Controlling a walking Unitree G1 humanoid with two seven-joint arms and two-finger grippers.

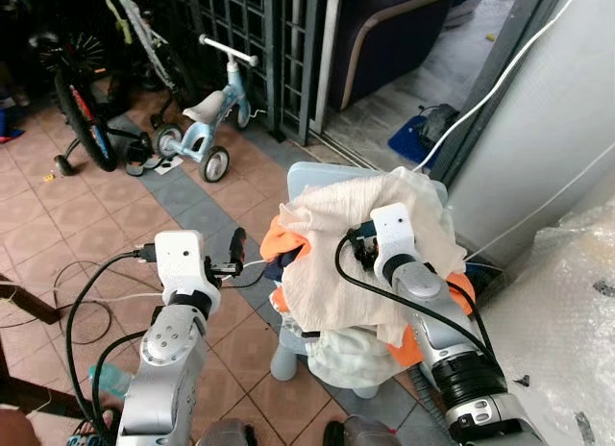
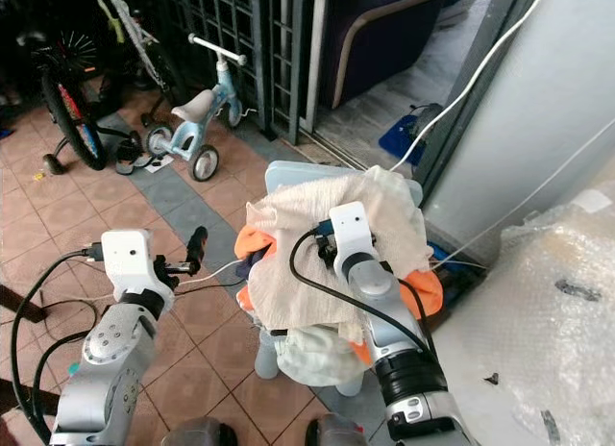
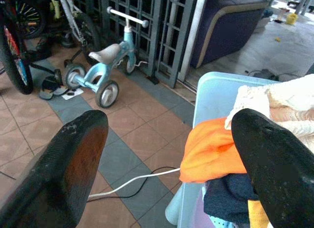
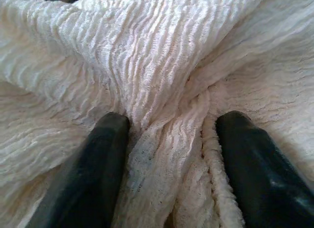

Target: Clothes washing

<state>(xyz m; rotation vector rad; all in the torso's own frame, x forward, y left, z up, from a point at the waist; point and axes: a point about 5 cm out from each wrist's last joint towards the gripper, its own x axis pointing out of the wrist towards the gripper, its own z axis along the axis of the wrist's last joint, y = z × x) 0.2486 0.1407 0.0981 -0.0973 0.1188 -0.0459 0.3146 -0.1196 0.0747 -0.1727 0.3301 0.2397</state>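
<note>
A light blue chair (image 1: 317, 177) stands on the tiled floor, heaped with clothes. A cream crinkled cloth (image 1: 332, 210) lies on top, over an orange garment (image 1: 288, 242) and a dark blue one (image 3: 230, 193). A white garment (image 1: 346, 355) hangs low at the front. My right gripper (image 4: 171, 125) is pressed down into the cream cloth; its fingers stand apart with a raised fold of the cloth between them. My left gripper (image 3: 169, 134) is open in the air just left of the pile, level with the orange garment, holding nothing.
A pale blue child's balance bike (image 1: 207, 119) and a bicycle (image 1: 82, 110) stand at the back left before a metal gate (image 1: 259, 33). A white cable (image 3: 132, 181) runs over the tiles. A grey wall (image 1: 538, 129) and bubble wrap (image 1: 567, 311) close the right side.
</note>
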